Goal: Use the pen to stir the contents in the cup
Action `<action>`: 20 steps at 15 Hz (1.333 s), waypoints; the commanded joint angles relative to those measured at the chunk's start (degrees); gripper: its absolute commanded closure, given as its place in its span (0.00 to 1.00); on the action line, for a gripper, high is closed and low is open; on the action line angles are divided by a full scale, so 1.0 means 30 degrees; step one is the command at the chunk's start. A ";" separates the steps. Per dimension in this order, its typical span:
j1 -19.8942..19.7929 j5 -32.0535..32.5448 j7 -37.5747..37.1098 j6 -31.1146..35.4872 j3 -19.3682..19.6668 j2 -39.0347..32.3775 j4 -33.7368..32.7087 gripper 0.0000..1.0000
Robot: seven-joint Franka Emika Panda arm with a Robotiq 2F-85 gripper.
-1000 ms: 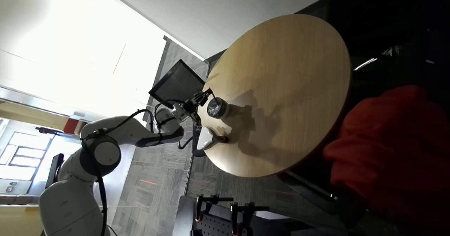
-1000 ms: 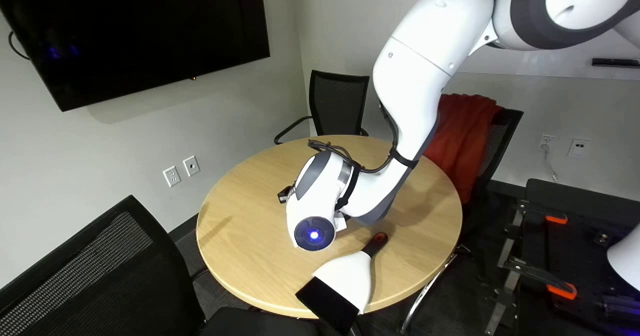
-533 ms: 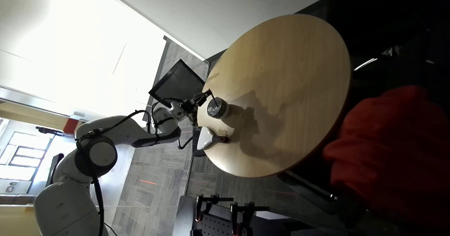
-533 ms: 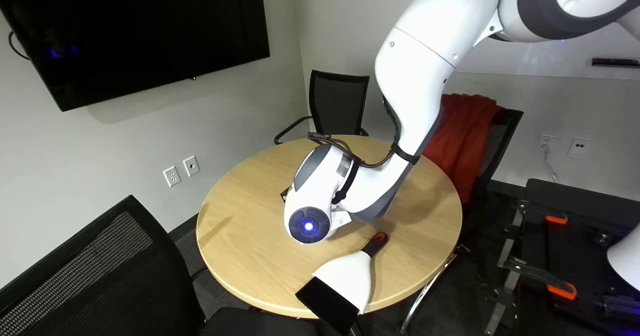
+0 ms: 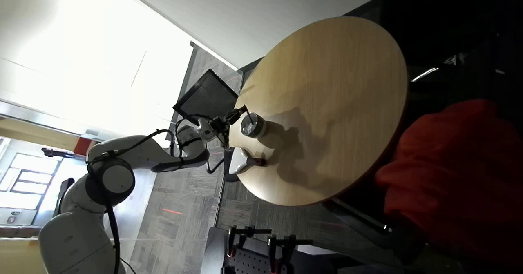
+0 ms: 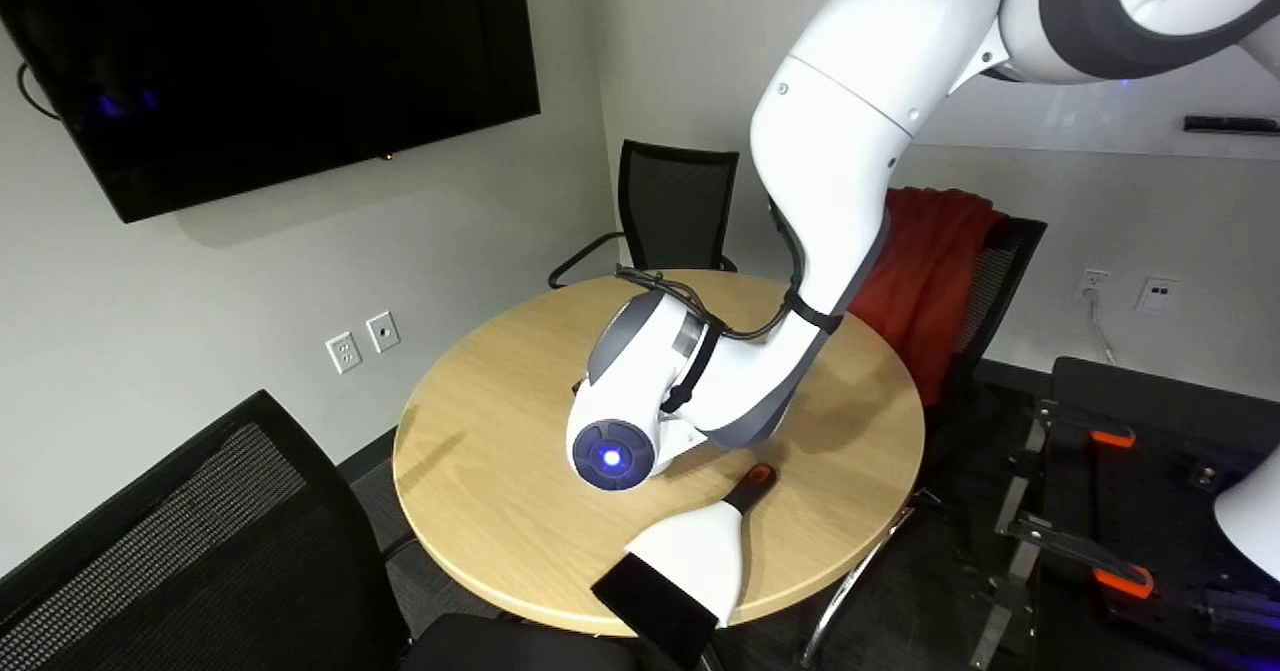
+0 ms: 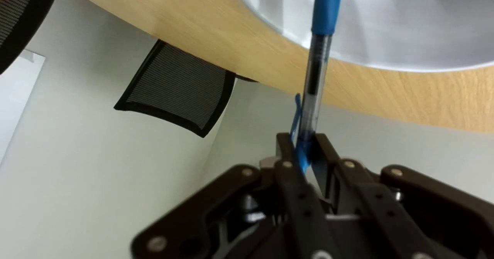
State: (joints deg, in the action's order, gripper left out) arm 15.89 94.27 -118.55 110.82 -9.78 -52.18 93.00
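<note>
In the wrist view my gripper [image 7: 303, 145] is shut on the pen [image 7: 317, 70], which has a blue grip, a clear barrel and a blue clip. The pen reaches over the rim of the whitish cup [image 7: 389, 52]; its tip is out of frame. Pale lumps lie in the cup. In an exterior view my gripper [image 5: 244, 109] is beside the cup [image 5: 260, 129], and the pen [image 5: 249, 115] shows as a thin dark stick slanting into the cup's opening. In an exterior view the arm hides the gripper, pen and cup.
A white scraper-like tool [image 5: 241, 160] with a dark handle lies on the round wooden table [image 5: 347, 74] close to the cup; it also shows in an exterior view [image 6: 695, 551]. Mesh chairs [image 6: 680, 206] stand around the table, and a red cloth [image 6: 925, 271] hangs over one.
The arm and wrist have shifted slightly. The gripper and pen have moved a little relative to the cup, with the pen still slanting into it. The cup and scraper have not moved.
</note>
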 commanded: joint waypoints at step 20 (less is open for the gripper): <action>-0.2096 0.1508 -0.7167 -0.0314 -0.0139 0.4859 0.3925 0.96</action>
State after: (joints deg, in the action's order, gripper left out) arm 13.77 101.07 -136.96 106.07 -9.45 -45.65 98.14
